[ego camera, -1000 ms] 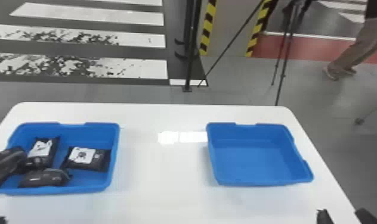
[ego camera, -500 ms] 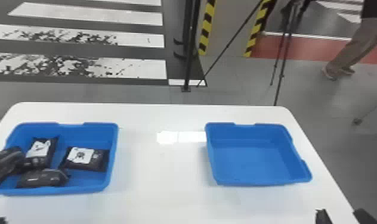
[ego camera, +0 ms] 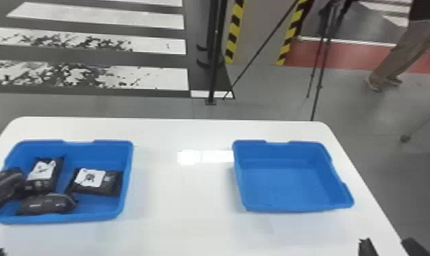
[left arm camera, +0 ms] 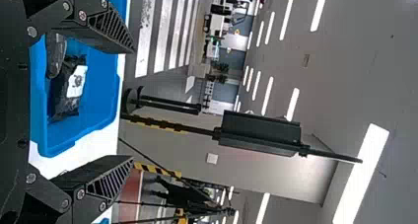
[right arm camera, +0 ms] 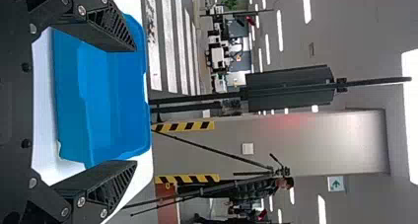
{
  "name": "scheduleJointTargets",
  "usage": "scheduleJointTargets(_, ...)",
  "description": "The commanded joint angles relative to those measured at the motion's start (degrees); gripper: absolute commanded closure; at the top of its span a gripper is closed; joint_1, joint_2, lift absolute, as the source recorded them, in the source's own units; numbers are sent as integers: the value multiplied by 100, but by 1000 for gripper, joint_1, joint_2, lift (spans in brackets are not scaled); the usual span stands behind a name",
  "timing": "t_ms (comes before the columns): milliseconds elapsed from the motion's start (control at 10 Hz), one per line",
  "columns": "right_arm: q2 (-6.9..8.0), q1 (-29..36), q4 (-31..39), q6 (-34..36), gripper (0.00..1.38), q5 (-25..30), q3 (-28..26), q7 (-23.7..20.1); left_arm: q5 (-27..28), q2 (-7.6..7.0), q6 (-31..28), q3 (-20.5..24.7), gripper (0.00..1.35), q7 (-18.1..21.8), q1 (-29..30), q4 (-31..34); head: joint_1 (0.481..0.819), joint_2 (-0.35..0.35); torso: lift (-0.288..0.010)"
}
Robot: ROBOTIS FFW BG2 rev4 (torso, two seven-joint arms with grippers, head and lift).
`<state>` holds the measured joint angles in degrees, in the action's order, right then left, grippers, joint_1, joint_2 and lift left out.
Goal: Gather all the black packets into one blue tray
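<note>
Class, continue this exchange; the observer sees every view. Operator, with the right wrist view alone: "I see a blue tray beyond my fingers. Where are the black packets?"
Observer: In the head view, at least four black packets lie in a second blue tray, toward the robot's left on the table.

Operator: Is there anything to tell them apart?

Observer: Yes, two of them show white labels on top.

Operator: Is the left gripper holding any of them?

Observer: No, the left wrist view shows its fingers spread apart, gripping nothing.
</note>
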<state>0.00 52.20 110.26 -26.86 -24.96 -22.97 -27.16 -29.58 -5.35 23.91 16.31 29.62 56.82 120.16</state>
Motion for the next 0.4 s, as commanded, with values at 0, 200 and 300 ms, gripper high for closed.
scheduleJointTargets(0,5,11,5,0,226,5,0,0,-1,-2,0,-8,288,0,-1,-14,695,-167,-110)
scheduleJointTargets(200,5,-3,5,0,226,5,0,0,-24,-10,0,-8,288,0,-15,-14,695,-167,-110)
scheduleJointTargets(300,5,-3,5,0,226,5,0,0,-35,-10,0,-8,288,0,-15,-14,695,-166,-110)
